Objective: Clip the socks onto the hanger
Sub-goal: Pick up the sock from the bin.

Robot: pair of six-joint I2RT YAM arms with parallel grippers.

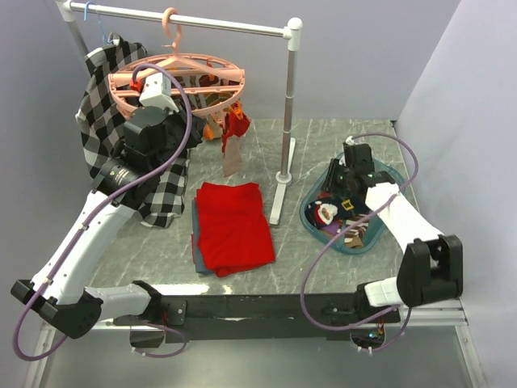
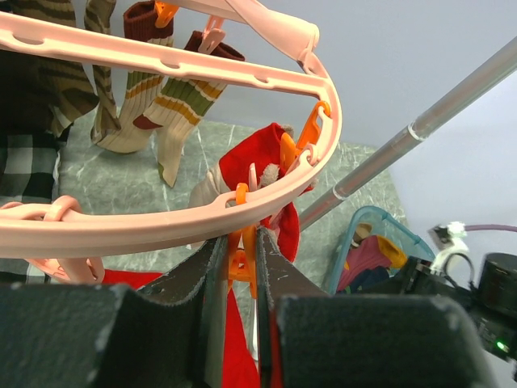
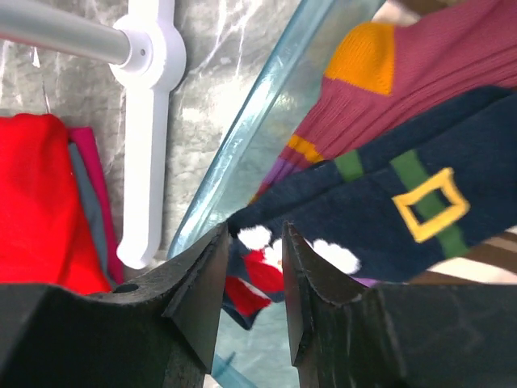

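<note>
The salmon-pink hanger hangs by its hook from the white rail; its ring crosses the left wrist view. Brown-and-cream striped socks and a red sock hang from its clips. My left gripper is up at the ring, shut on an orange clip. My right gripper hovers open over the teal basket, right above a navy sock with white and red patches. A maroon sock with an orange heel lies beside it.
The white rail stand rises mid-table, its foot just left of the basket rim. A folded red cloth lies in front of it. A black-and-white checked shirt hangs at the left, behind my left arm.
</note>
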